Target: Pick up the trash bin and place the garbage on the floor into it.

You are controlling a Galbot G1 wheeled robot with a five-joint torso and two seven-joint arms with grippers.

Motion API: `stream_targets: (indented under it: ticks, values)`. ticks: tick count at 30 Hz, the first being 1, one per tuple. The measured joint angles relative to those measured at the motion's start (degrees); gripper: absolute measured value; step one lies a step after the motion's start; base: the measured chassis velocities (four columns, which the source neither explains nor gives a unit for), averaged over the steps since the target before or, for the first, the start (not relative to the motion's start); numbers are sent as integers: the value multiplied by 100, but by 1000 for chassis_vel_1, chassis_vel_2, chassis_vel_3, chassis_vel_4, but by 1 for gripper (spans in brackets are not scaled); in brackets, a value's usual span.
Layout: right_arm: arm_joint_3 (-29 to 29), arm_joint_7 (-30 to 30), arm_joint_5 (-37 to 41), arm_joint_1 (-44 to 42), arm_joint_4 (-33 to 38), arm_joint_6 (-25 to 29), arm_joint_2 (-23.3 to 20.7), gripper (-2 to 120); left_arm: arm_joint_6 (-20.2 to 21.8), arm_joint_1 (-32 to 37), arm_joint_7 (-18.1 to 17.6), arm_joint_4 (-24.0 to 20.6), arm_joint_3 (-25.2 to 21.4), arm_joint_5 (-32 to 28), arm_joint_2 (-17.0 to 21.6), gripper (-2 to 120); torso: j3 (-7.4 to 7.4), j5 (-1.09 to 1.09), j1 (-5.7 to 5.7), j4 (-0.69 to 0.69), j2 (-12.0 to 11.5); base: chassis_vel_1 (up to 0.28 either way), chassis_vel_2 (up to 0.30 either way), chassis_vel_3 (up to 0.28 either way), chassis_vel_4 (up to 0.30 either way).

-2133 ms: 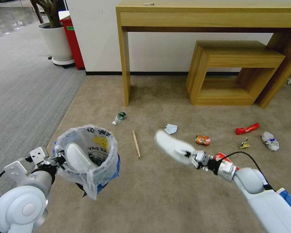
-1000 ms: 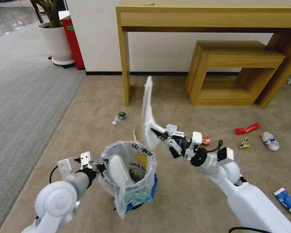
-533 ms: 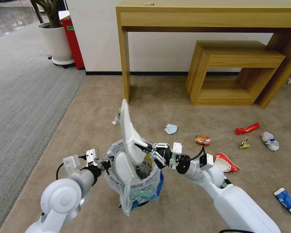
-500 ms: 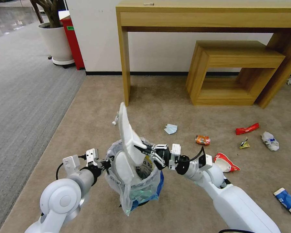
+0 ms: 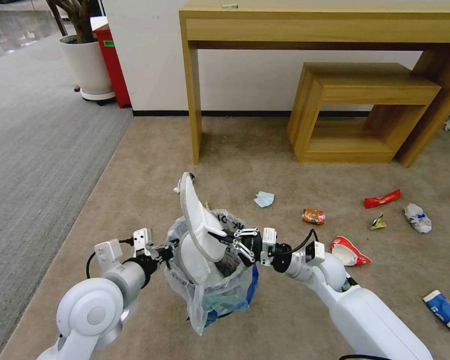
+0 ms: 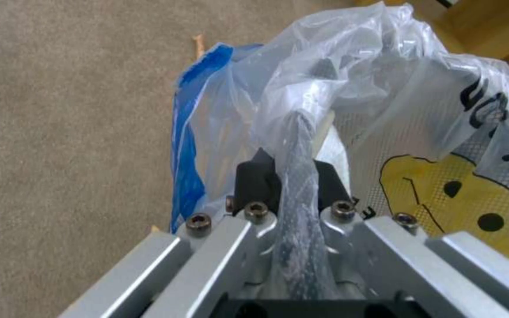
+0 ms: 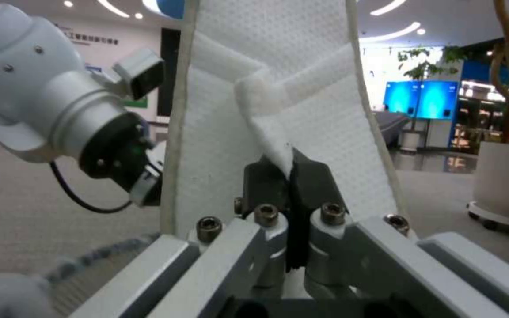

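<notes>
Crinkly plastic is what our left gripper (image 5: 161,248) clamps, its jaws pinched tight on the bagged rim of the trash bin (image 5: 212,290), which we carry off the floor (image 5: 265,310) so its mouth sits under the load; one white slipper (image 5: 191,260) already stands inside it; above, the second slipper (image 5: 194,215) points nearly upright, toe end down in the opening, because our right gripper (image 5: 226,239) is closed on its strap and tips it to slide in; rightward, the mask (image 5: 264,199), orange can (image 5: 313,216), red wrapper (image 5: 382,198) and other litter lie on the carpet, well apart from the bin.
</notes>
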Motion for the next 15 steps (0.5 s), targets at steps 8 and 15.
stream_targets:
  ticks: [8,15]
  values:
    - [63,168,-34,-36,17,14,-77,26,-3,102,-5,-114,-61,-11,34,2,0,0,0,0,0,0,0,0,0]
    - [104,250,-44,-72,33,23,-121,50,-4,140,-24,-178,-95,-14,47,2,0,0,0,0,0,0,0,0,0]
